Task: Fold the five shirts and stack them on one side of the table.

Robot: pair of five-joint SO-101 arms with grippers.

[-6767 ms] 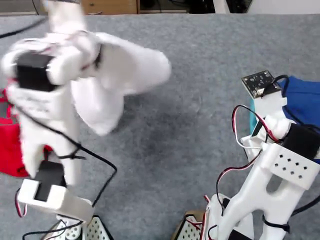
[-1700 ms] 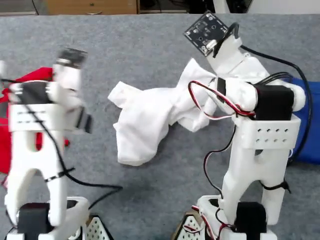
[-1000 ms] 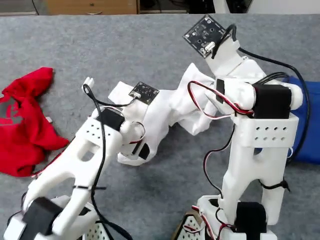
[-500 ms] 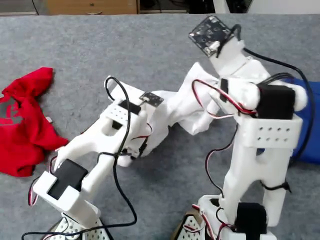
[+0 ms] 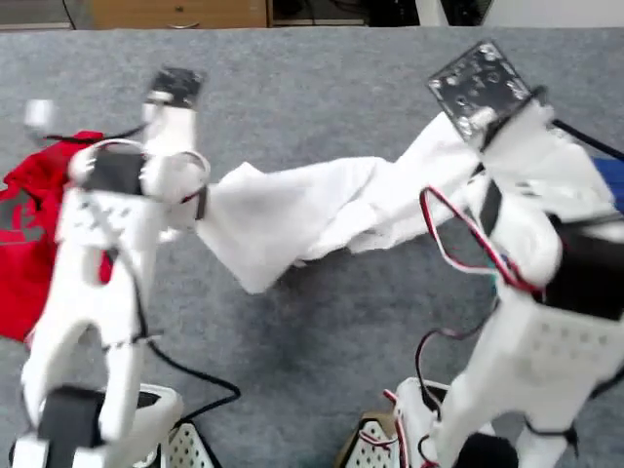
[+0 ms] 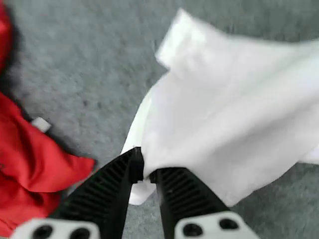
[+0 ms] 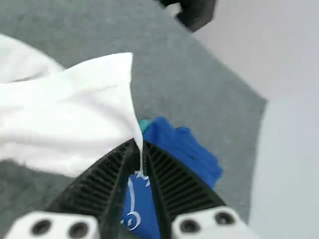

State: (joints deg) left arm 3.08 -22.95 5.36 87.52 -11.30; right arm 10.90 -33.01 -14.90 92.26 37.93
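A white shirt (image 5: pixel 322 210) hangs stretched between my two arms above the grey table. My left gripper (image 6: pixel 146 172) is shut on one edge of the white shirt (image 6: pixel 234 124), at the left in the high view (image 5: pixel 200 203). My right gripper (image 7: pixel 139 152) is shut on the opposite edge of the white shirt (image 7: pixel 65 124), at the right in the high view (image 5: pixel 468 156). A crumpled red shirt (image 5: pixel 24 234) lies at the table's left edge, also seen in the left wrist view (image 6: pixel 30 164). A blue shirt (image 7: pixel 169 159) lies at the right edge (image 5: pixel 609 175).
The grey table surface (image 5: pixel 322 88) stretches bare at the back and in front of the hanging shirt. Both arm bases stand at the front edge. Wooden furniture (image 5: pixel 195 12) lines the far side.
The left arm swung back to the left and rose with the shirt's edge in its gripper; the right arm moved right. The white shirt went from bunched on the table to stretched out.
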